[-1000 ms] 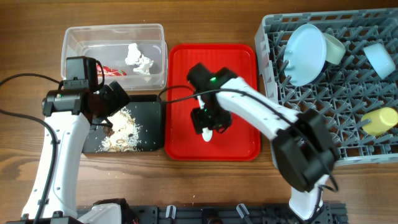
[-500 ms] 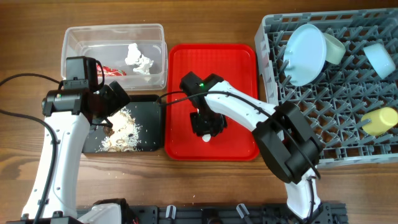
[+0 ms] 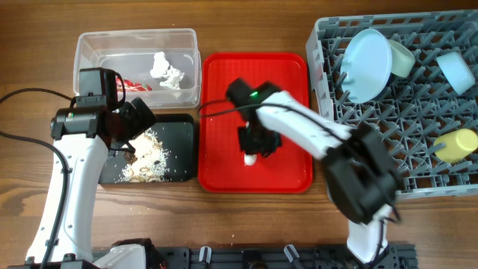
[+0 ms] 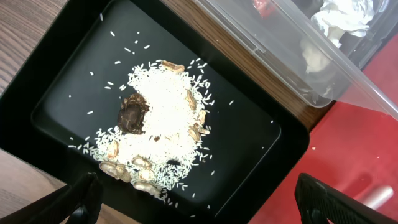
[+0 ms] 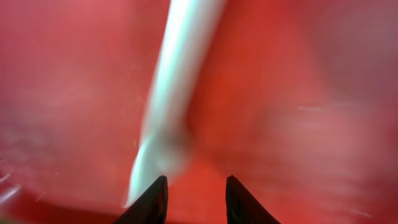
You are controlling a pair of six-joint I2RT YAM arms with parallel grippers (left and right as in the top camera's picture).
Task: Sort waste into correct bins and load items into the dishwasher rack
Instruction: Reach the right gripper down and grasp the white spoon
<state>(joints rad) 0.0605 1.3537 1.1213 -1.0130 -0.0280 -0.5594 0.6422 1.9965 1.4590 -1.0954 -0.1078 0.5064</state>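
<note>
Right claw (image 5: 196, 200) low over red serving tray (image 3: 287, 75), tips a narrow gap apart, nothing between them. White plastic utensil (image 5: 177, 74) is blurred, spoon or fork unclear. It lies on the tray just ahead of the claw, left of its gap, not gripped. Left claw (image 4: 202, 202) spread wide, empty, above black tray (image 4: 74, 56). Food scraps (image 4: 158, 124) heaped in it, straight ahead of the tips. Clear tub (image 4: 280, 56) beyond.
</note>
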